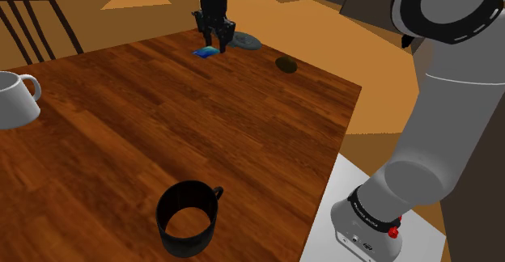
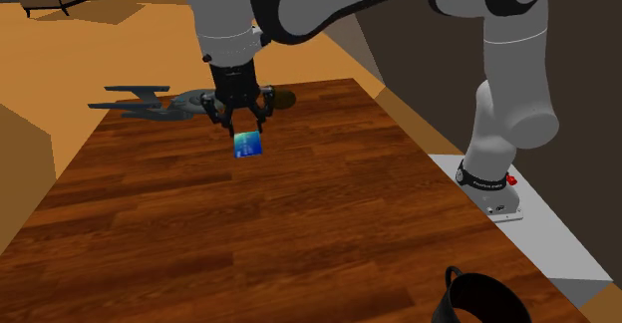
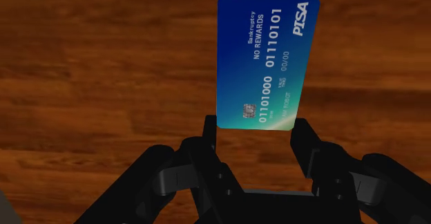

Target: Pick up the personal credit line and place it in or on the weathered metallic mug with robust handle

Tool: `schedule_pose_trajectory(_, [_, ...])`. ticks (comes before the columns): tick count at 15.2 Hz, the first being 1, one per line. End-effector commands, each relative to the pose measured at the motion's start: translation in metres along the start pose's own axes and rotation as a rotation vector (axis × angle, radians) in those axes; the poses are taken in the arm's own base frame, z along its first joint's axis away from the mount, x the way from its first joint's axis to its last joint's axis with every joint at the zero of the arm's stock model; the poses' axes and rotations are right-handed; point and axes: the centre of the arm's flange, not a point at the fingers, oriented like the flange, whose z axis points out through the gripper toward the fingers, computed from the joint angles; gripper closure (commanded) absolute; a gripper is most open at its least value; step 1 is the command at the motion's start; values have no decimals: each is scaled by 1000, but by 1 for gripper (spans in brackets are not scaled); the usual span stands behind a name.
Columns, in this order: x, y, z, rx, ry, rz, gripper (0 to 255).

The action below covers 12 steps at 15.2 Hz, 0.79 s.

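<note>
Now the gripper (image 3: 255, 124) clasps the blue credit card (image 3: 266, 57) edgewise.

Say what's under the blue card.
The wooden table shows all round the blue card. The patch straight beneath is covered by the card, and the card is held clear of the wood.

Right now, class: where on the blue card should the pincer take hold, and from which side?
By its two long edges, across the narrow width, from straight above. The card is already held, face up, above the table, so only its thin edges are offered.
</note>
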Motion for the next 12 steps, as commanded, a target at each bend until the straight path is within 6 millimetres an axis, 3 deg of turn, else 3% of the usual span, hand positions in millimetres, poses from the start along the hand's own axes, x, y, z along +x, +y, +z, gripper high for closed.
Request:
schedule_pose_trajectory(1, [-9,9,-5,0,0,0,255])
schedule_pose_trajectory(12, [-119,102,-22,0,0,0,255])
